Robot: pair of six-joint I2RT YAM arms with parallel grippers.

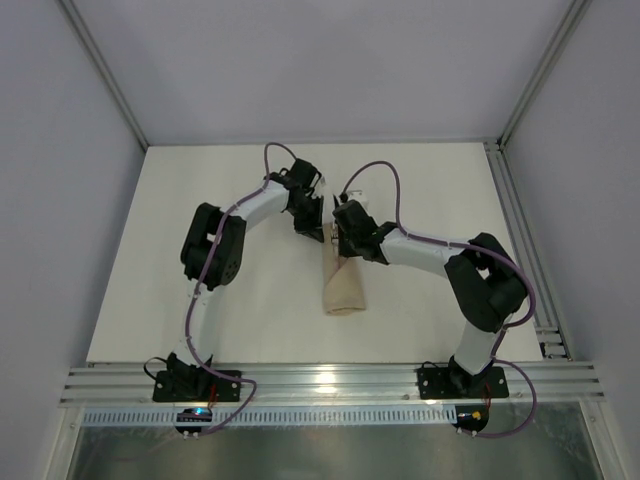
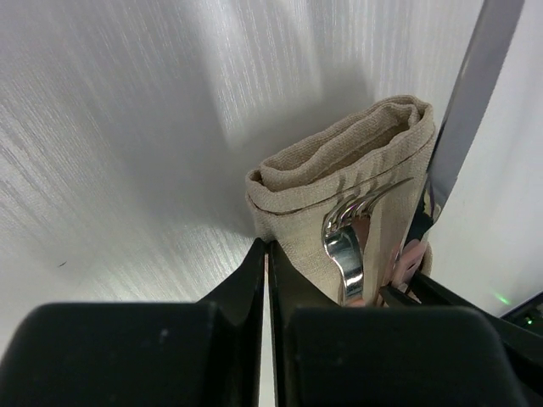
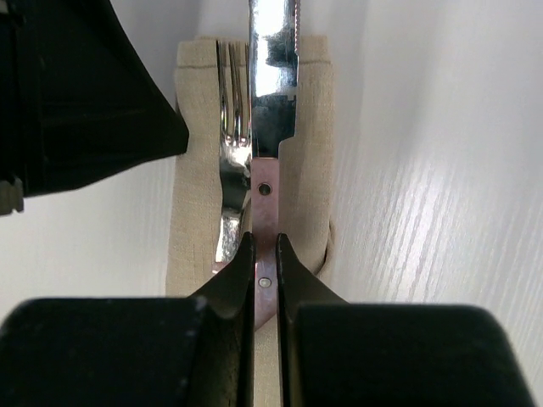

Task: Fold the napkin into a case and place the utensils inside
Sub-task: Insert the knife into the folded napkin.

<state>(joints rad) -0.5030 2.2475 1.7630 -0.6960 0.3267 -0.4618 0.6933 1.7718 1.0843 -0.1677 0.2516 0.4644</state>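
The beige napkin, folded into a narrow case (image 1: 343, 285), lies lengthwise at the table's middle. A silvery fork (image 2: 344, 250) rests on it with its tines lying uncovered. My left gripper (image 2: 268, 246) is shut, its tips pinching the napkin's (image 2: 339, 165) side edge near the corner. My right gripper (image 3: 263, 242) is shut on the knife's pinkish handle (image 3: 265, 195). The grey blade (image 3: 273, 85) points away along the case (image 3: 310, 170), beside the fork (image 3: 231, 161). In the left wrist view the blade (image 2: 471, 93) slants upward over the case's right side.
Both arms meet over the case's far end, left gripper (image 1: 313, 232) and right gripper (image 1: 340, 250) almost touching. The left gripper's black body (image 3: 76, 93) fills the upper left of the right wrist view. Aluminium rails (image 1: 330, 380) run along the near edge, a frame rail (image 1: 520, 230) along the right.
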